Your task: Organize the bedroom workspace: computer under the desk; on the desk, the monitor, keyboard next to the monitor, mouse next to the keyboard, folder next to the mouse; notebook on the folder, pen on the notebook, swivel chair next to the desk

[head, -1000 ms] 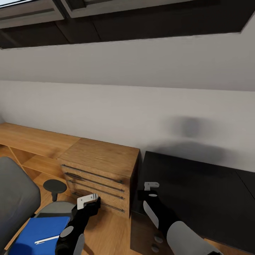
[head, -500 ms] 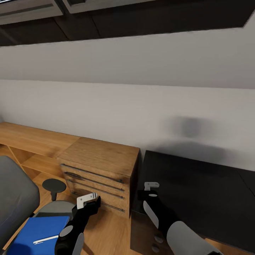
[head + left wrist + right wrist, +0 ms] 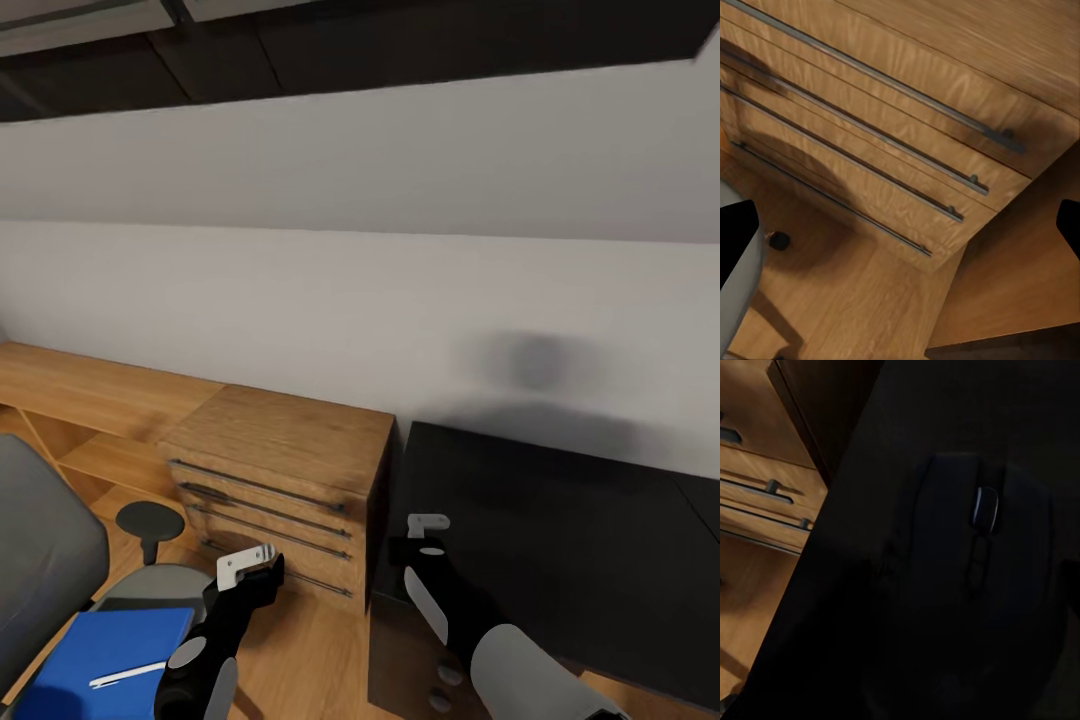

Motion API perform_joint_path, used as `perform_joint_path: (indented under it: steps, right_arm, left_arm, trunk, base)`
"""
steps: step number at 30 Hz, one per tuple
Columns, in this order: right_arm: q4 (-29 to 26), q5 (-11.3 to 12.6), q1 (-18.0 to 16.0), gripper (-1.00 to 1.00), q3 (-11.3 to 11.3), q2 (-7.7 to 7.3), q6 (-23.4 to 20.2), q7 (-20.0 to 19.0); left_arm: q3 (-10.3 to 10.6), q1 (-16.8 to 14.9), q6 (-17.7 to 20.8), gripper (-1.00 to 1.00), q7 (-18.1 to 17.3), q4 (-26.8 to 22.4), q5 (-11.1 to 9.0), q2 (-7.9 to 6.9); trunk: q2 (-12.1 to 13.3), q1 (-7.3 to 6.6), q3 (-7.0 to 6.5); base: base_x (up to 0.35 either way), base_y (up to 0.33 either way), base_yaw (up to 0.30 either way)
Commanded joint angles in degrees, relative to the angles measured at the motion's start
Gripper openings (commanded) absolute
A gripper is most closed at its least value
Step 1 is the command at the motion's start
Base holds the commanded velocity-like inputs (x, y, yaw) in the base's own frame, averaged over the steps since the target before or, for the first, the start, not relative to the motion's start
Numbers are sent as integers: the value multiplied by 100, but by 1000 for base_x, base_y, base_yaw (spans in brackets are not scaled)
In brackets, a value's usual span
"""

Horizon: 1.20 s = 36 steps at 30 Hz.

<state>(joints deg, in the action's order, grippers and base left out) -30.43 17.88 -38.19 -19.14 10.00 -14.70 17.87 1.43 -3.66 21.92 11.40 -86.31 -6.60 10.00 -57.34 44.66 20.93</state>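
At desk edge: right end effector (image 3: 428,522) at mouse (image 3: 971,577); finger state indiscernible.
Left end effector (image 3: 900,225): fingers apart, empty.
Risk: black-on-black mouse, misjudged move could shove it.

I see a plain pale wall (image 3: 330,290) across the back, a dark recessed band (image 3: 420,45) above it. Against it stands a light wooden low cabinet (image 3: 285,440) with long thin bar handles (image 3: 870,135), joined to a lower wooden shelf unit (image 3: 90,400). Wood floor (image 3: 310,650) below. A soft shadow smudges the wall.
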Motion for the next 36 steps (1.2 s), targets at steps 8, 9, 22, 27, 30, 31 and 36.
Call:
perform_joint_path:
  steps: [8, 9, 22, 27, 30, 31, 36]
  right_arm:
    - [-7, 33, -4, -100, -19, 0, -21, 33]
    - [-7, 32, -4, -100, -19, 0, -22, 33]
    - [-7, 33, -4, -100, -19, 0, -8, 33]
    - [-6, 38, -4, -100, -20, 0, -7, 33]
    - [-6, 38, -4, -100, -20, 0, -7, 32]
    - [-6, 39, -4, -100, -20, 0, -7, 32]
    - [-7, 39, -4, -100, -20, 0, -7, 33]
  left_arm:
    - [7, -3, 23, 100, 47, -8, -57, 0]
    - [7, -3, 21, 100, 47, -8, -56, 0]
    - [7, -3, 8, 100, 59, -15, -52, 0]
    - [7, -3, -2, 100, 64, -17, -52, 0]
    - [7, -3, -3, 100, 64, -17, -52, 0]
    - [7, -3, -3, 100, 64, -17, -52, 0]
    - [7, -3, 1, 100, 64, -17, -52, 0]
  trunk:
    - [-328, 177, 151]
    - [-368, 199, 169]
    - [-568, 309, 259]
    - [-769, 419, 349]
    - [-889, 484, 403]
    - [-929, 506, 421]
    - [-1009, 550, 456]
  base:
    - [0, 0, 0]
    - [0, 0, 0]
    - [0, 0, 0]
    - [0, 0, 0]
    - [0, 0, 0]
    - [0, 0, 0]
    - [0, 0, 0]
